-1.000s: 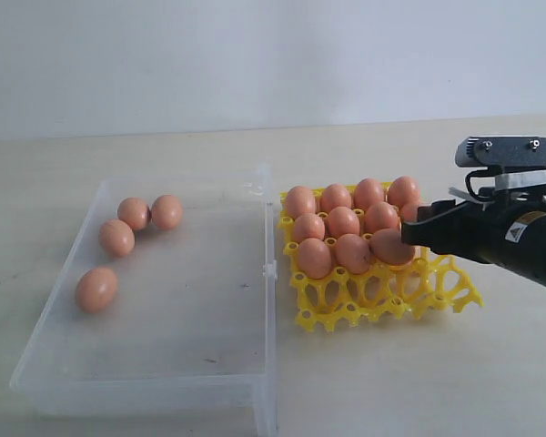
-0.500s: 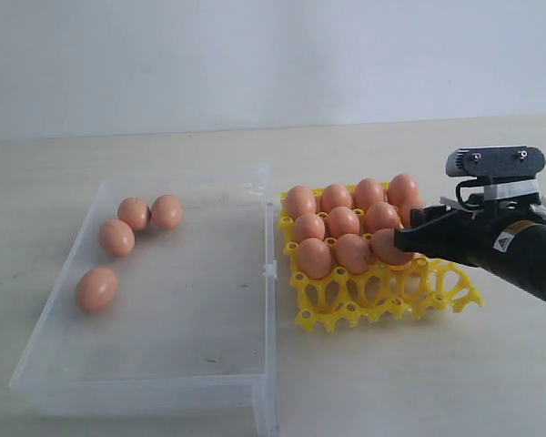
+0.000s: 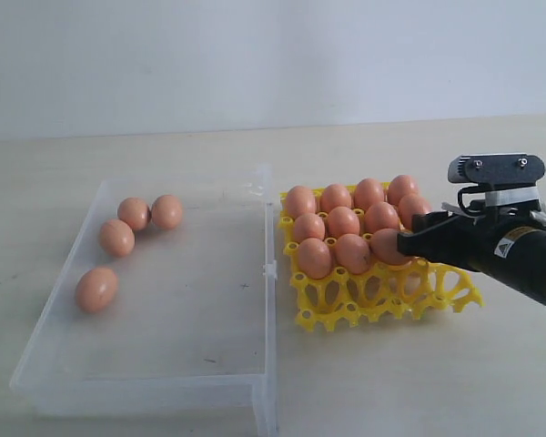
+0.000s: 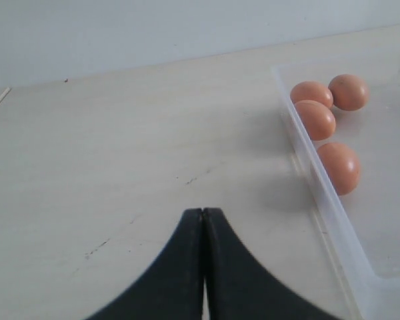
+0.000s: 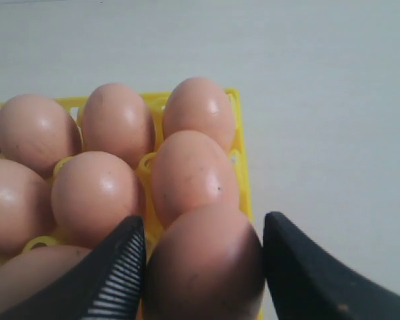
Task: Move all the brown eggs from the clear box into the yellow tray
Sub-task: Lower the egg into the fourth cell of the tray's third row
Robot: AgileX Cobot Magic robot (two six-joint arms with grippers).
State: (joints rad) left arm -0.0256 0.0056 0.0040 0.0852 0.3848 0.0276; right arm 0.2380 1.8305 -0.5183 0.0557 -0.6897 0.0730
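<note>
Fingertips of my right pincer (image 5: 203, 223) are all its own camera catches. The rest runs off the frame, and in the exterior view the far finger's tip shows behind the near one. Between them sits the end egg (image 5: 203, 267), filling the whole gap, its lower part cut off and in shadow. My jaws stand wide and are closed on it, a finger against each flank. It rests in a cup of the yellow tray (image 3: 455, 293), at the right end of the front filled row. My arm (image 3: 528, 255) covers the cups behind it, so I cannot count the tray's eggs exactly; about a dozen show.

My left pincer (image 4: 203, 213) is outside the exterior view. Its wrist camera shows both fingers pressed flat together, holding nothing, above the table just outside the clear box (image 3: 264, 300).

The brown eggs (image 3: 335, 198) are smooth orange-tan ovals, all alike, packed close in the tray's rear rows. Four more lie in the clear box near its left wall: three close together and a lone egg (image 3: 96, 289) nearer the front. The tray is an openwork yellow grid, just beside the box's right wall and its small clasp tab (image 3: 269, 269).

The table (image 3: 491, 364) is pale and faintly scuffed; a plain white wall (image 3: 255, 55) stands behind it.
</note>
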